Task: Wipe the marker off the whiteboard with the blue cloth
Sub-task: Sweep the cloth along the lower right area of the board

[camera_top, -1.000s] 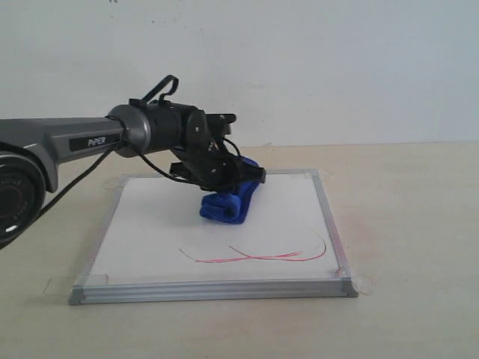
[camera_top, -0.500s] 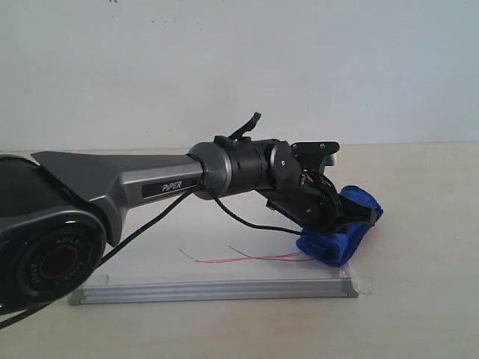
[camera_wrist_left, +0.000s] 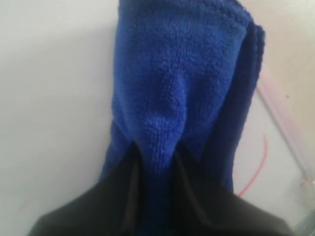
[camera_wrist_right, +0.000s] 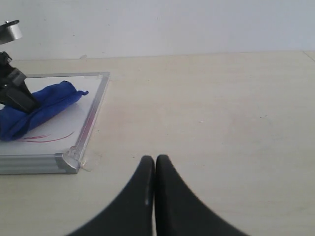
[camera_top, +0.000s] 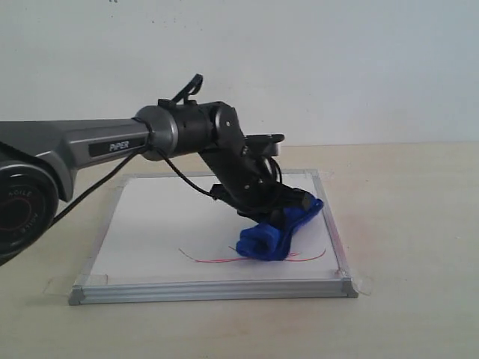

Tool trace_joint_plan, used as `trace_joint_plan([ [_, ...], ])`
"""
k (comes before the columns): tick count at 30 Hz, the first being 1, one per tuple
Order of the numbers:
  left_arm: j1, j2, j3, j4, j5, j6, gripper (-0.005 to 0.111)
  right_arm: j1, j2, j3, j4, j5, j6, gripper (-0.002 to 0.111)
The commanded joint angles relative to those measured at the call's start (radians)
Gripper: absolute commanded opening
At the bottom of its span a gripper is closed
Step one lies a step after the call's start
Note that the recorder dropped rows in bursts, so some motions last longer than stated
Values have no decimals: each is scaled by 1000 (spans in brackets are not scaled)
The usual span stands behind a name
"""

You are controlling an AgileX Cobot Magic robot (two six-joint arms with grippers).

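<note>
Red marker lines (camera_top: 206, 259) along the near edge of the whiteboard (camera_top: 150, 217), blue cloth (camera_top: 266, 239) lying on their right part, pinched tight by the left gripper (camera_top: 288, 209), right gripper (camera_wrist_right: 155, 164) beyond the whiteboard's right frame, jaws pressed together, empty.

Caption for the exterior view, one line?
Left arm holds a fluffy royal-blue cloth on thin red marker lines on the silver-framed whiteboard.

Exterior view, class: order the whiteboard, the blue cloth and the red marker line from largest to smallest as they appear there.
1. whiteboard, by far the largest.
2. blue cloth, a compact bundle.
3. marker: its visible lines run wider than the cloth but are hair-thin, so they cover the least area.
</note>
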Motion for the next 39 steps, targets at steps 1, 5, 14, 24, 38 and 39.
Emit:
trace_joint_plan([
  [1,62,6,17,58,123,5,4,-7,-5,-1,1,-9,-4,0],
  [5,60,6,17,4,159,34,4,-7,-5,-1,1,-13,-4,0],
  [14,-65,17,19,-160,135,152,4,-7,-5,-1,1,-9,-4,0],
  [24,-215,46,19,-160,57,154,4,-7,-5,-1,1,-9,-4,0],
  [38,-212,46,19,-137,-129,152,4,-7,-5,-1,1,-9,-4,0],
  [39,-212,46,19,-137,-146,152,4,-7,-5,-1,1,-9,-4,0],
])
